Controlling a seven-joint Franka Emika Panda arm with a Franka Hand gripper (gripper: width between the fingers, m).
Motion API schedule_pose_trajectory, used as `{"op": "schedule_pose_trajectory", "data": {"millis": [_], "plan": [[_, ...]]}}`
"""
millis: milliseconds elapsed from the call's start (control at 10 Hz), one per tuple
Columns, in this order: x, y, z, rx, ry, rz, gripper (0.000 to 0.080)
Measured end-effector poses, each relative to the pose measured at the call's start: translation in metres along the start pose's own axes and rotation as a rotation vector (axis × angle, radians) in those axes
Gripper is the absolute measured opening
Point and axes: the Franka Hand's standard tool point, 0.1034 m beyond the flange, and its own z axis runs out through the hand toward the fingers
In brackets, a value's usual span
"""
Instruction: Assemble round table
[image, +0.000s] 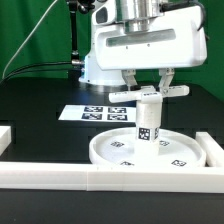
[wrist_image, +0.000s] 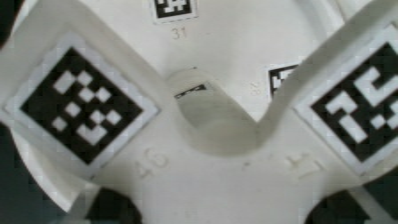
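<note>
Front rail (image: 110, 178); disc (image: 108, 150) holds upright leg (image: 147, 122) (foot piece (image: 150, 94) atop, jaws gripping).

Marker board (image: 85, 112) on blk table (image: 35, 112) w/ white rails (image: 100, 178).

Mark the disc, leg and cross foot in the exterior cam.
disc (image: 100, 150), exterior view, rim on that view's left.
leg (image: 148, 125), exterior view, its tagged side.
cross foot (image: 150, 94), exterior view, middle of the bar atop the leg.
</note>
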Motion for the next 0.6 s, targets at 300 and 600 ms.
{"op": "schedule_pose_trajectory", "data": {"millis": [300, 600], "plan": [[-0.0031, -0.0022, 0.0003, 0.004, 0.006, 0.304, 0.0442], [-0.0032, -0.0012, -0.0001, -0.007, -0.004, 0.494, 0.0442]]}}
